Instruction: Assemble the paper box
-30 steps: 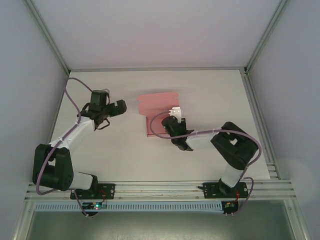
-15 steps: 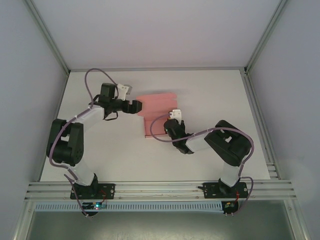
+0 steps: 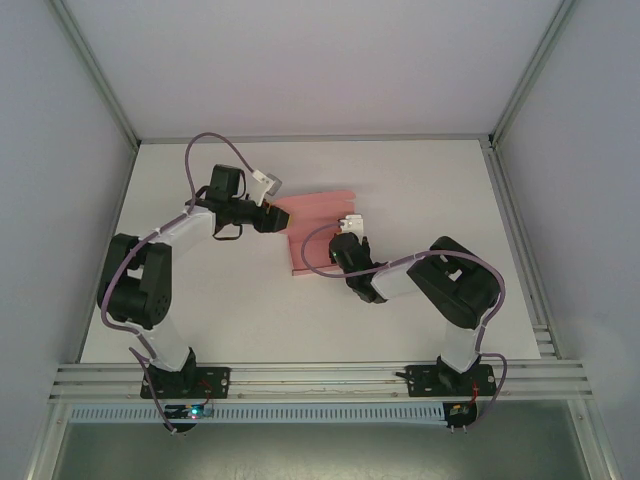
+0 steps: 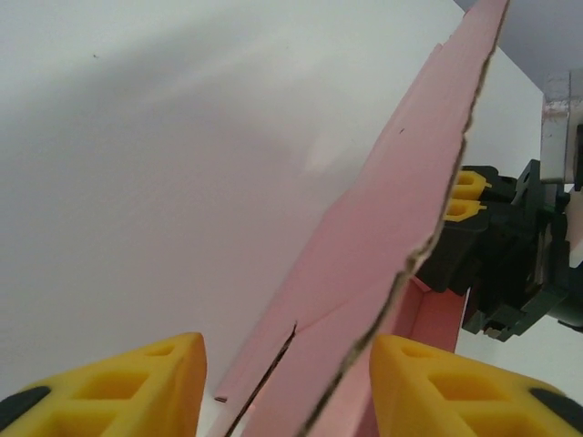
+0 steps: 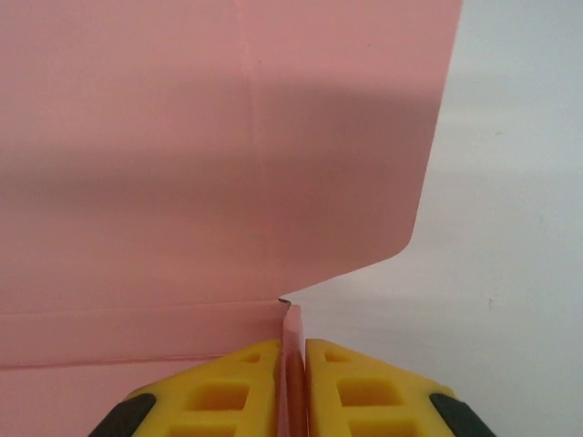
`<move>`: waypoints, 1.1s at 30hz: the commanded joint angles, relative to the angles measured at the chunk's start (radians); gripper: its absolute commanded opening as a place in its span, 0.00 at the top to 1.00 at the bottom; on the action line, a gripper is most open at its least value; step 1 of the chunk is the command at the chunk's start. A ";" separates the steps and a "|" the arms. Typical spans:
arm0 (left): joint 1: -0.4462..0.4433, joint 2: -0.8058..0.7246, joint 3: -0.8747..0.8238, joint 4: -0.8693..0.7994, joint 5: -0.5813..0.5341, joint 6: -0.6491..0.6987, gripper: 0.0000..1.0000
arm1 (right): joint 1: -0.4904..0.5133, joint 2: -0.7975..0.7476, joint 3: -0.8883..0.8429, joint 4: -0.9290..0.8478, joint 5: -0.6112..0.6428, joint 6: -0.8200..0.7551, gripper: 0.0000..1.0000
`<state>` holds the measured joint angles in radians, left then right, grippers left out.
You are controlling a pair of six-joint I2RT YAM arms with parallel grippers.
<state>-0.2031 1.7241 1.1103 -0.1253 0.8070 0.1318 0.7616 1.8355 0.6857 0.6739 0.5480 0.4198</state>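
My right end effector [image 5: 291, 382] is pinched narrow on an upright side wall of the pink paper box [image 3: 318, 205], which sits mid-counter [image 3: 420, 180]. My left end effector [image 4: 287, 387] gapes wide, straddling the box's raised flap edge.

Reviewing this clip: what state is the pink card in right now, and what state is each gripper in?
paper box: folded into an open tray with upright walls; its lid still open.
left gripper: open, one finger on each side of the raised panel's edge.
right gripper: shut on a thin flap of the paper box.
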 commanded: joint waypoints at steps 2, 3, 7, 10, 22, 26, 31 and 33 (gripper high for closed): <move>-0.008 0.023 0.048 -0.071 -0.021 0.065 0.62 | 0.001 -0.005 0.012 0.003 -0.016 0.003 0.85; -0.009 0.022 0.050 -0.080 -0.030 0.073 0.67 | -0.001 -0.012 0.012 -0.005 -0.013 0.004 0.83; -0.010 0.016 0.082 -0.163 -0.038 0.160 0.92 | -0.028 -0.068 0.006 -0.074 -0.003 0.009 0.70; -0.017 0.023 0.125 -0.233 -0.055 0.242 0.95 | -0.070 -0.162 -0.015 -0.107 -0.066 -0.041 0.61; -0.039 0.039 0.240 -0.430 0.117 0.579 0.93 | -0.488 -0.331 0.151 -0.560 -1.194 -0.554 0.18; -0.051 0.054 0.283 -0.505 0.118 0.634 0.92 | -0.478 -0.263 0.324 -0.812 -1.219 -0.811 0.17; -0.055 0.058 0.283 -0.505 0.098 0.636 0.92 | -0.482 -0.206 0.435 -0.946 -1.214 -0.932 0.20; -0.055 0.060 0.283 -0.504 0.098 0.637 0.92 | -0.482 -0.188 0.468 -1.026 -1.236 -0.979 0.23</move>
<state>-0.2489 1.7733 1.3743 -0.5846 0.8833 0.7242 0.2832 1.6146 1.1091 -0.1719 -0.5999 -0.4099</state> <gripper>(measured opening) 0.085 0.779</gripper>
